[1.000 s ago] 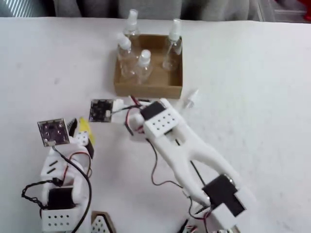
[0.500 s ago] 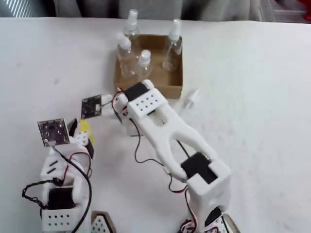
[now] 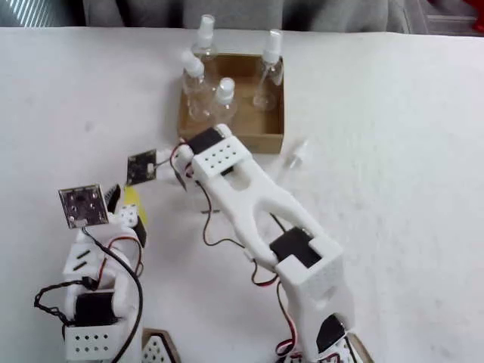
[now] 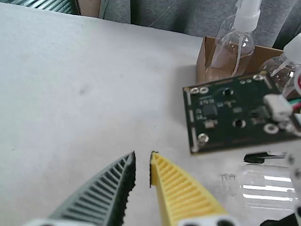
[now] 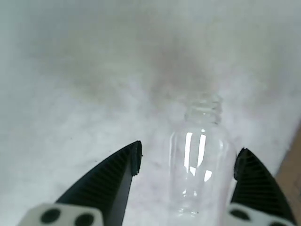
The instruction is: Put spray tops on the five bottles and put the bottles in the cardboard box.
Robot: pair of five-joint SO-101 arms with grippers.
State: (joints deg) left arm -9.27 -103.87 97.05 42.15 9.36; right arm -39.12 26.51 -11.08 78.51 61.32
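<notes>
Clear bottle flat, neck away from gripper

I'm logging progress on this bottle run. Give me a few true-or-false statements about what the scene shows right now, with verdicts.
1. The right pincer is open with a bottle between its fingers. True.
2. That bottle has a spray top on. False: its threaded neck is bare.
3. A loose spray top lies on the table beside the cardboard box. True.
4. The cardboard box holds no bottles. False: capped bottles stand in it.
5. The left pincer grips a spray top. False: it holds nothing.
</notes>
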